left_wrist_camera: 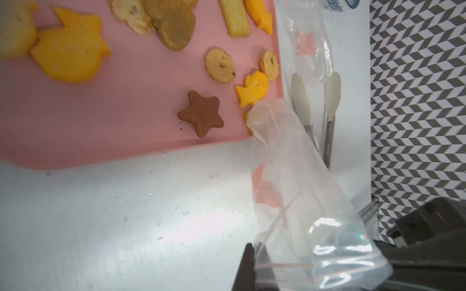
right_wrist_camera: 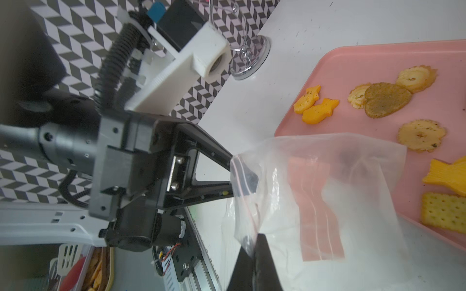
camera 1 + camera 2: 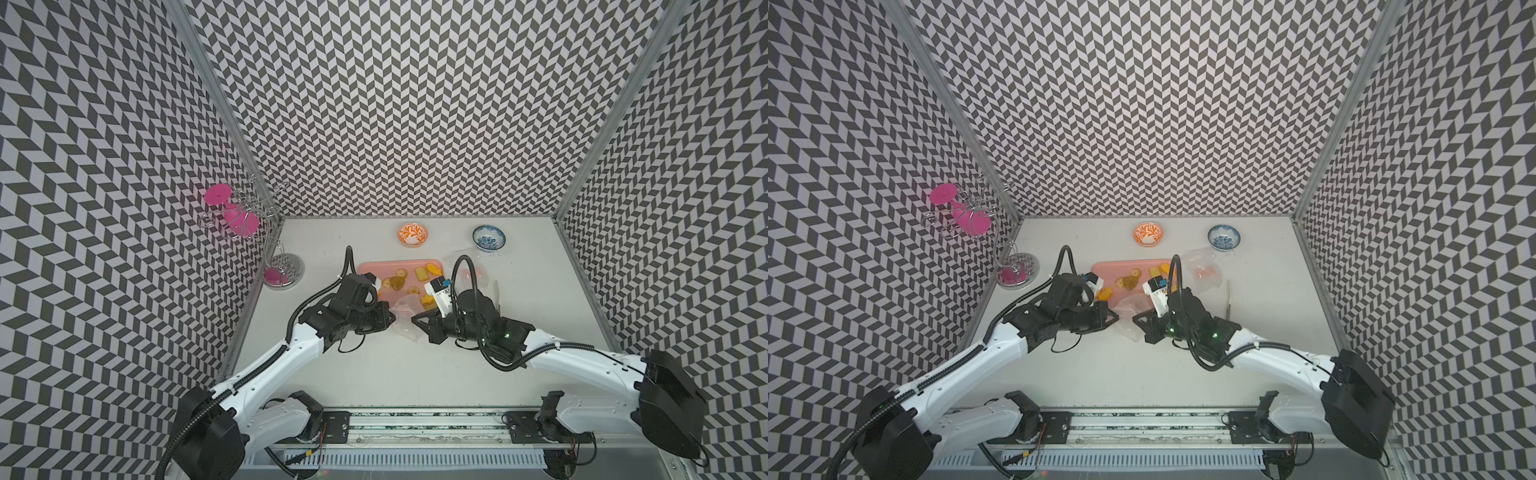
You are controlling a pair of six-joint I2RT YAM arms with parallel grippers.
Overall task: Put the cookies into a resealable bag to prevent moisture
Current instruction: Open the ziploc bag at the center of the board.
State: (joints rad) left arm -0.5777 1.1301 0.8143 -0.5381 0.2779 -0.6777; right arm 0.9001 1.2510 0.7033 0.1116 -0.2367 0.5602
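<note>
Left hand (image 2: 243, 177) and right hand (image 2: 254, 249) each pinch the mouth of the resealable bag (image 2: 353, 191); its far end overlaps a corner of the pink tray (image 1: 113, 121) on the table (image 1: 126, 214), where the cookies (image 1: 201, 113) lie.

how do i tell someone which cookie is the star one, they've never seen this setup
Find the pink tray in the middle of the table. Near the tray corner that the clear bag overlaps lies the star cookie. It is the only five-pointed one and the darkest brown; beside it are a yellow-orange fish cookie and pale round biscuits.
</note>
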